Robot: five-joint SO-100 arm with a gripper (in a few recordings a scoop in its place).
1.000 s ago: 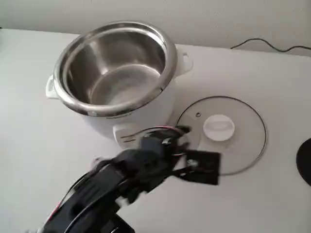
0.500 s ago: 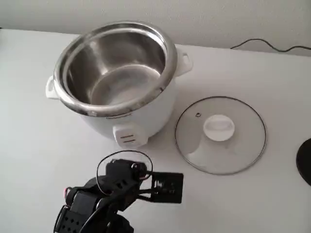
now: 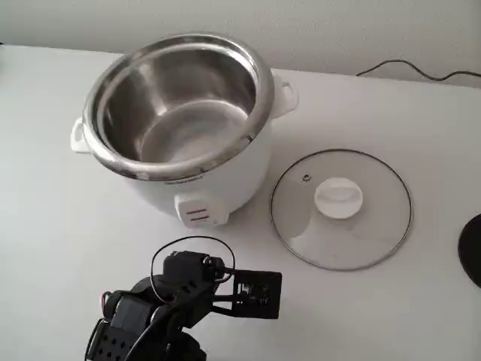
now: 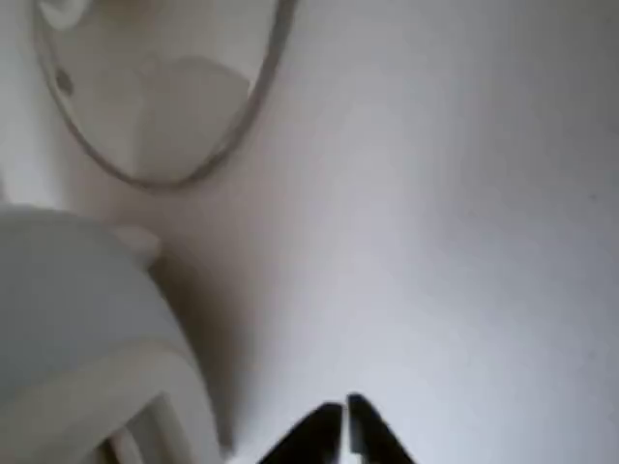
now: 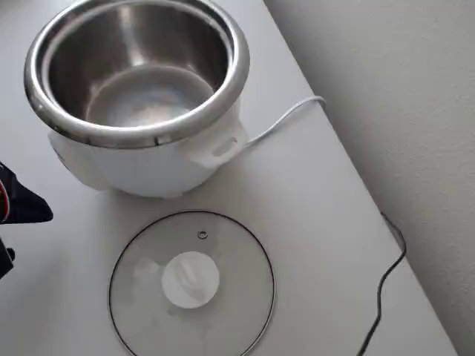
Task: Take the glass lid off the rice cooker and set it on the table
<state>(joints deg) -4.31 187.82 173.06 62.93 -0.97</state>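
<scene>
The rice cooker (image 3: 180,120) stands open on the table (image 3: 68,226), its steel pot bare. To its right the glass lid (image 3: 340,208) lies flat on the tabletop, white knob up. My black arm (image 3: 173,301) is folded low at the front, left of the lid and apart from it. In the wrist view my gripper (image 4: 344,425) is shut with nothing between its tips, above bare table (image 4: 445,222), with the glass lid (image 4: 164,97) at the upper left and the cooker's white body (image 4: 77,319) at the left. The overhead view shows the lid (image 5: 191,285) below the cooker (image 5: 137,74).
A black cable (image 3: 421,71) runs along the back right of the table. A dark round object (image 3: 472,248) shows at the right edge. The cooker's white cord (image 5: 286,119) leads off the table's edge, and a black cable (image 5: 386,282) hangs beside it.
My arm has pulled back from beside the lid toward the lower left, then nearly stopped. The lid and cooker have not moved.
</scene>
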